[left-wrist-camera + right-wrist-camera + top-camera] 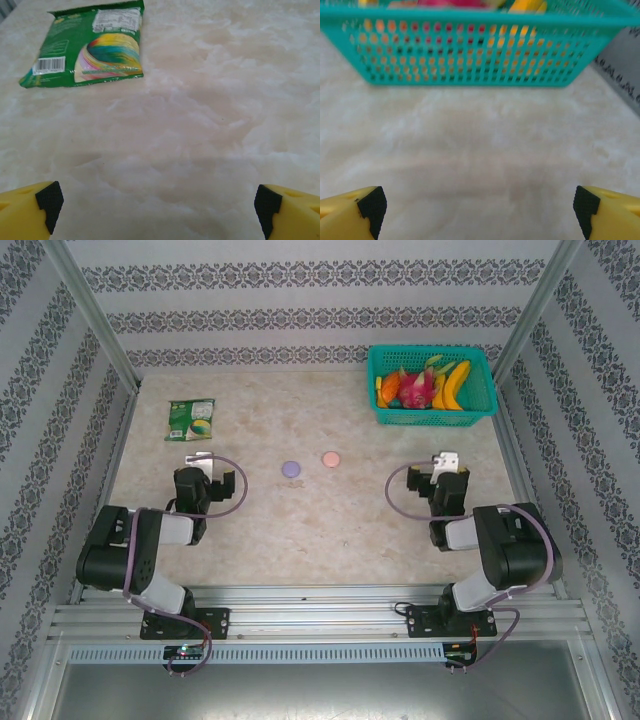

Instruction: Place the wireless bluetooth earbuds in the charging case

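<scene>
1. Left hand: released, jaws spread wide, nothing between them. Its yellow fingers with black pads sit at the far edges of the wrist view, over bare pale marbled bench.
2. Right hand: same state, jaws wide apart and empty, yellow fingers over bare bench.
3. Small pale purple round disc-shaped case: flat on the bench, to the right of the left hand and about level with its tip.
4. Small pale pink round disc-shaped case: just beyond and right of the purple one, not touching it, left of the right hand. Both cases lie between the two hands, well apart from each.
5. Earbuds: too small to pick out; can't tell whether any sit in the cases.
6. Green printed snack bag: flat on the bench, ahead of the left hand and slightly left.
7. Teal perforated plastic basket: straight ahead of the right hand, holding yellow bananas and other fruit.
</scene>
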Available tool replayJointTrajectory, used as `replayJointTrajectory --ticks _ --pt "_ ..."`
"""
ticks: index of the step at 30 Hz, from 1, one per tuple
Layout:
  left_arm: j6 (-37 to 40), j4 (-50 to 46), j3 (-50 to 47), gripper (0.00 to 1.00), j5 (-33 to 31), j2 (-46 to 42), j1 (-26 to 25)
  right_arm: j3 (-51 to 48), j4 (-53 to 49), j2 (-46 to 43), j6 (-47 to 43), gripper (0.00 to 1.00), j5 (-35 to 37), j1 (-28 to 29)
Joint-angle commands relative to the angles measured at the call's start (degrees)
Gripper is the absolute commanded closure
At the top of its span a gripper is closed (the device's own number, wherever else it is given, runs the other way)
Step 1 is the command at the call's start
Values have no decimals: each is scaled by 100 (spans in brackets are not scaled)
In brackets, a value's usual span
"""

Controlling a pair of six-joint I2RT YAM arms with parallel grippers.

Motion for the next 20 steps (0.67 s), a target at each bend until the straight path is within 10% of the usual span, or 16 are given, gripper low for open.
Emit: replayJointTrajectory --ticks 1,20 --pt "-104 317 191 0 587 84 237 329 -330 -183 258 2 -416 -149" --pt "-149 180 230 0 742 44 327 324 -205 -123 121 2 -440 -44"
